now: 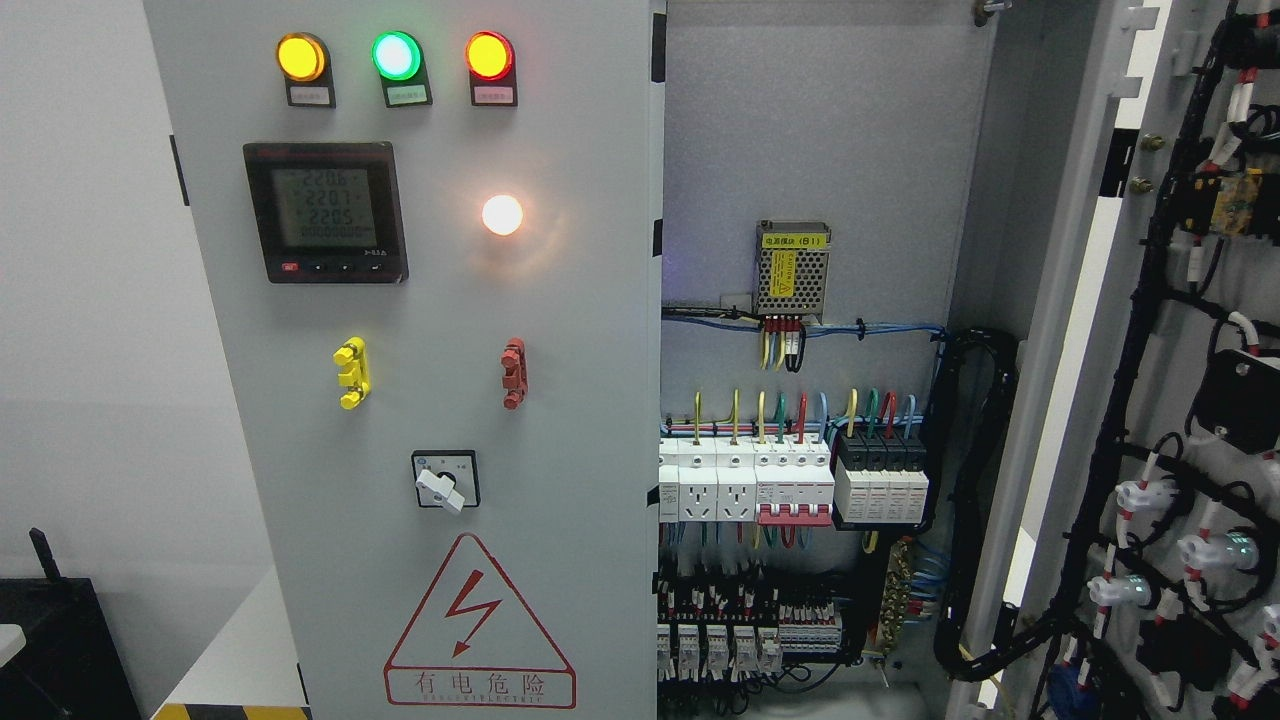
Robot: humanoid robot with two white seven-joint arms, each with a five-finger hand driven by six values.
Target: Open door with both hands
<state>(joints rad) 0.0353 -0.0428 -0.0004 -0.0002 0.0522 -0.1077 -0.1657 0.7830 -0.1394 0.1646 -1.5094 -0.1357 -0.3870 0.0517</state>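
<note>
At far left we see a white wall and, low down, a dark box (50, 640) with a small black antenna rising from it. No robot hand or arm shows anywhere in the head view, so we cannot tell the state of the fingers.

Next comes the closed left door (420, 400), a grey panel filling the centre-left. Along its top sit three lit lamps: amber lamp (300, 57), green lamp (397, 55), red lamp (489, 55). Below them, a black digital meter (326, 212) shows rows of digits, and a glowing white light (502, 214) sits to its right. Lower, a yellow handle (351, 373) and a red handle (513, 373) are mounted side by side, well apart. Beneath them is a rotary switch (446, 482) with a white knob, then a red triangular warning sign (480, 625) with a lightning bolt.

Right of the closed panel the cabinet interior (820, 150) stands exposed: a small perforated power supply (792, 265) with a yellow label, a row of white breakers (745, 485), black modules (882, 470) beside them, coloured wires above.

At far right the right door (1150, 400) is swung open, its inner face carrying black cable looms (1130, 380) and white connectors.
</note>
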